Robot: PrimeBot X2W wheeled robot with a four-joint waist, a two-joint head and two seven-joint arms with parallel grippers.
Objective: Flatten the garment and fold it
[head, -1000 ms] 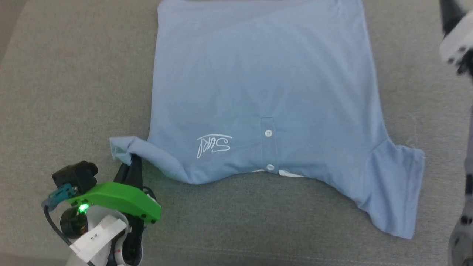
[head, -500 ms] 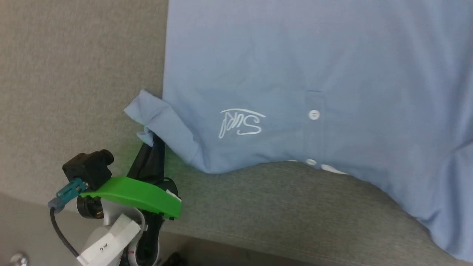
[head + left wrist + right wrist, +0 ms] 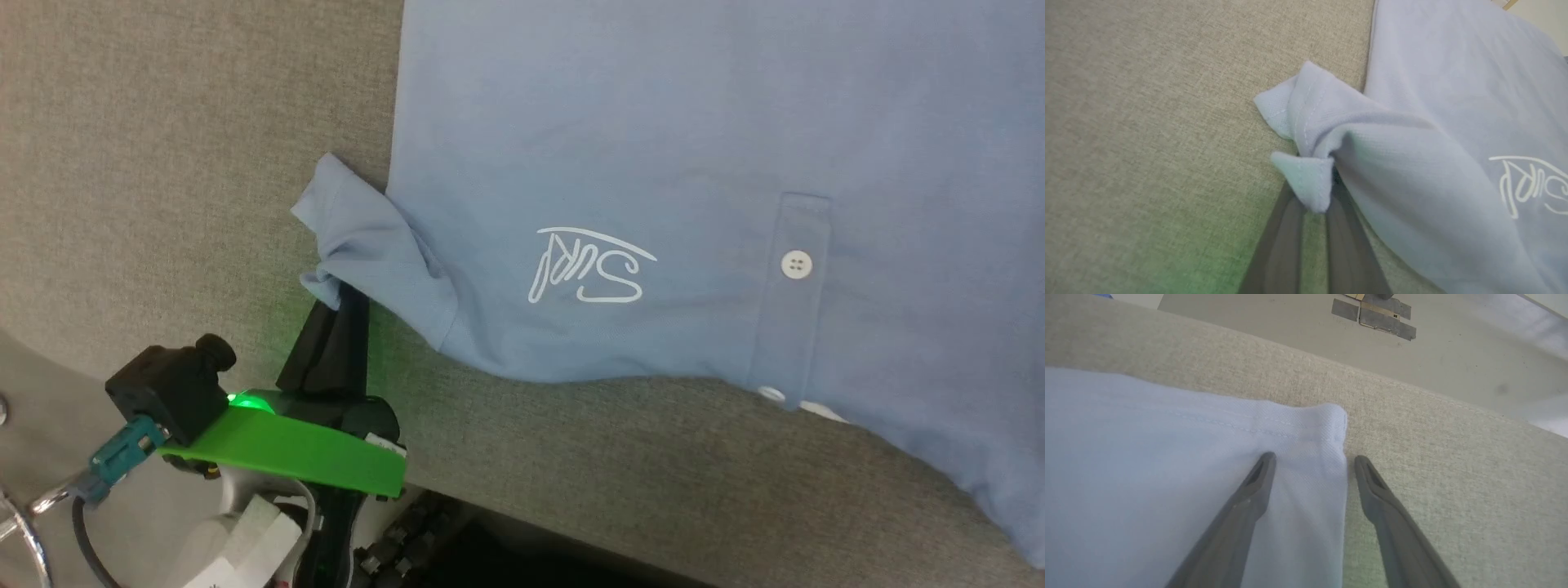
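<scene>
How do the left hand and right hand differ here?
The left hand is shut on the garment at its bunched sleeve; the right hand is open, gripping nothing. The left hand pinches crumpled fabric; the right hand straddles a flat corner. Both have dark fingers.

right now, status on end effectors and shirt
Left end effector shut on sleeve. Right end effector open, straddling hem corner. Polo shirt spread, unfolded.

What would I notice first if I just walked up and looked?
The big light blue shirt spread on the grey cushion, with its white squiggly logo on the chest. Next, the left hand, with a bright green cover on its wrist, pinching the bunched-up sleeve at the shirt's left side. The right hand hangs open over a shirt corner.
</scene>
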